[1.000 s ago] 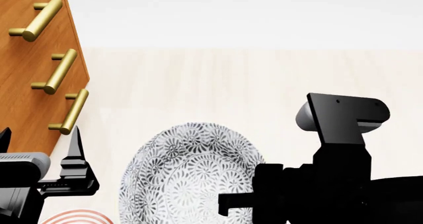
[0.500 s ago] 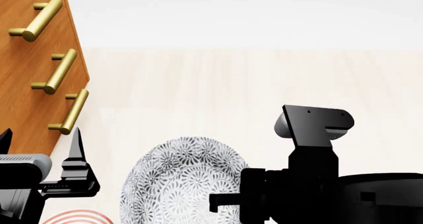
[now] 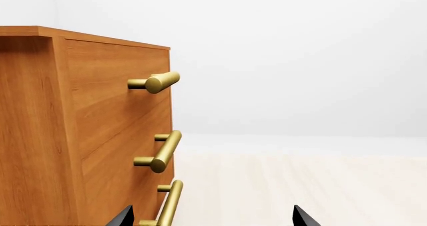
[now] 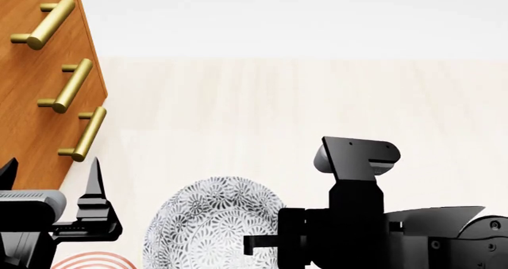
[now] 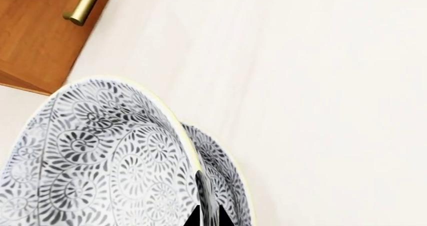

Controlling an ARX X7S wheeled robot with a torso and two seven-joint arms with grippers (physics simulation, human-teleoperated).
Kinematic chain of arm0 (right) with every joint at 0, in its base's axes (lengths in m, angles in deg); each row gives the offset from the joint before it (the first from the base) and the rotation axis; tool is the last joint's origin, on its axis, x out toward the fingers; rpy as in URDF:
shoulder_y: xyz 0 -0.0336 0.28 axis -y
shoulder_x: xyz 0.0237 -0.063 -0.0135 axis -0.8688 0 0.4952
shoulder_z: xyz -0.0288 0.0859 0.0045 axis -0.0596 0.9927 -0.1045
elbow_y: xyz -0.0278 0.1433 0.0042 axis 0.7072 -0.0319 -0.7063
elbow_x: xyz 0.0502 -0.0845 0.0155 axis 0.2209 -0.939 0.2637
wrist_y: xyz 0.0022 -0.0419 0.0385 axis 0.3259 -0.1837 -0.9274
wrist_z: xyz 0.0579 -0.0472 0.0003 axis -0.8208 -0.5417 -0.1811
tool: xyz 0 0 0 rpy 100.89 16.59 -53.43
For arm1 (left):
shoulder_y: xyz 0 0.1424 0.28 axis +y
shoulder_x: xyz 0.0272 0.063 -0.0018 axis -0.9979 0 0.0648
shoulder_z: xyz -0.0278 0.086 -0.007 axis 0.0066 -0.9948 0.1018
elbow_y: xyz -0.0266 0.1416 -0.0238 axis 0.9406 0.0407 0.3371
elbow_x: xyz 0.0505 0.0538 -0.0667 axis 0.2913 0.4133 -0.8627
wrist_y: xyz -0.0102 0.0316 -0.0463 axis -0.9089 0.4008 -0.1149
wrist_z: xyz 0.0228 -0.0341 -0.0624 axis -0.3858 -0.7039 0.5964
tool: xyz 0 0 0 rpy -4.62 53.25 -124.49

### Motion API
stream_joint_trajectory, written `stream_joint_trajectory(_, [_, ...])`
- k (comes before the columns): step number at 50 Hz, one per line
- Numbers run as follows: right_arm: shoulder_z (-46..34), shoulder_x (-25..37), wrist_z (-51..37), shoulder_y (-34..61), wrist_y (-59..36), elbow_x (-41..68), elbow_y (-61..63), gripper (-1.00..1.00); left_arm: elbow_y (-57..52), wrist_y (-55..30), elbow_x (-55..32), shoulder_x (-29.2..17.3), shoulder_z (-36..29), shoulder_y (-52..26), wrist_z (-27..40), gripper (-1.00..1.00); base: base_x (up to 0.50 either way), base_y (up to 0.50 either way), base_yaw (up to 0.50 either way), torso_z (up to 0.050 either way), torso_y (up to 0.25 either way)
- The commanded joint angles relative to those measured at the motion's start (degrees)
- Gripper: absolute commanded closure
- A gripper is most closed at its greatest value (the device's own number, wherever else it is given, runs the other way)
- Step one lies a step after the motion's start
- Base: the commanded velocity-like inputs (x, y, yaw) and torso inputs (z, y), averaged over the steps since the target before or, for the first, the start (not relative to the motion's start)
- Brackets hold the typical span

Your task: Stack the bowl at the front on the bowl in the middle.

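The bowl at the front (image 4: pixel 208 221) is a white bowl with a dense grey-black floral pattern and a pale yellow-green rim. It hangs tilted on its side low in the head view. My right gripper (image 5: pixel 208 218) is shut on its wall, one fingertip on each face just below the rim, and the bowl (image 5: pixel 100 161) fills that wrist view. In the head view the right gripper (image 4: pixel 256 243) reaches the bowl from the right. My left gripper (image 4: pixel 52 169) stands open and empty beside the cabinet. The bowl in the middle is partly in view behind and below the held bowl.
A wooden drawer cabinet (image 4: pixel 35 96) with brass bar handles (image 4: pixel 73 85) stands at the left, close to the left gripper (image 3: pixel 212 220); its front (image 3: pixel 113 136) fills half of the left wrist view. A red-ringed plate's edge (image 4: pixel 87 259) shows at the bottom left. Pale wooden floor (image 4: pixel 278 102) lies beyond.
My right arm has moved left and down with the bowl, which now sits lower and shows less. The left gripper has barely shifted.
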Motion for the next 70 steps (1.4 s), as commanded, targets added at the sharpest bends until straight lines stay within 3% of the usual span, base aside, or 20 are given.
stream_joint_trajectory(1, [-2.14, 0.28, 6.13, -0.04, 2.14, -4.56, -1.04, 1.00, 0.17, 0.39, -0.10, -0.18, -0.34, 0.17, 0.17, -1.00, 0.00, 0.00, 0.00, 0.000, 0.000])
stream_joint_trajectory(2, [-2.22, 0.31, 6.86, -0.05, 2.34, -4.70, -1.28, 1.00, 0.19, 0.42, -0.11, -0.19, -0.37, 0.15, 0.18, -1.00, 0.00, 0.00, 0.00, 0.000, 0.000])
stream_joint_trajectory(3, [-1.97, 0.42, 6.89, -0.14, 3.28, -5.32, -1.31, -1.00, 0.23, 0.45, -0.10, -0.19, -0.42, 0.12, 0.20, -1.00, 0.00, 0.00, 0.00, 0.000, 0.000])
stream_joint_trajectory(22, [-3.33, 0.93, 4.62, 0.46, 2.14, -2.14, -1.94, -1.00, 0.15, 0.16, -0.32, -0.49, -1.06, -0.39, 0.60, -1.00, 0.00, 0.00, 0.00, 0.000, 0.000])
stream_joint_trajectory(30, [-1.52, 3.21, 3.73, 0.33, 5.54, -4.01, 5.90, -1.00, -0.08, 0.03, -0.82, -0.62, -0.97, -0.68, 0.66, -1.00, 0.00, 0.00, 0.00, 0.000, 0.000])
stream_joint_trajectory(32, [-1.25, 4.41, 6.33, -0.07, 8.30, -7.45, 11.10, -1.00, 0.07, 0.12, -0.92, -0.61, -0.92, -0.73, 0.66, -1.00, 0.00, 0.00, 0.00, 0.000, 0.000])
stream_joint_trajectory(35, [-2.40, 7.43, 13.32, -1.89, 20.03, -21.51, 23.00, -1.00, -0.18, -0.03, -1.20, -0.62, -0.88, -0.74, 0.72, -1.00, 0.00, 0.00, 0.00, 0.000, 0.000])
stream_joint_trajectory(37, [-0.35, 7.47, 13.99, -3.59, 22.93, -21.33, 25.86, -1.00, -0.32, -0.10, -1.34, -0.62, -0.86, -0.78, 0.77, -1.00, 0.00, 0.00, 0.00, 0.000, 0.000])
stream_joint_trajectory(44, [-2.20, 9.55, 20.40, -9.73, 37.76, -36.86, 36.88, -1.00, -1.66, -0.40, -2.86, -0.44, -0.28, -1.20, 0.63, -1.00, 0.00, 0.00, 0.00, 0.000, 0.000])
stream_joint_trajectory(53, [-9.79, 10.63, 14.92, -13.45, 44.01, -55.56, 41.73, -1.00, -3.28, 8.44, -2.98, 1.47, 1.49, -1.28, 0.00, -1.00, 0.00, 0.00, 0.00, 0.000, 0.000])
stream_joint_trajectory(64, [-22.79, 14.97, 6.21, -16.84, 51.33, -81.71, 52.61, -1.00, -11.85, 9.32, -5.75, 1.47, 3.74, -3.32, 2.36, -1.00, 0.00, 0.00, 0.00, 0.000, 0.000])
stream_joint_trajectory(70, [-24.99, 15.30, 4.94, -17.13, 52.63, -85.90, 53.14, -1.00, -12.38, 11.83, -6.01, 1.12, 4.20, -1.99, 1.69, -1.00, 0.00, 0.00, 0.00, 0.000, 0.000])
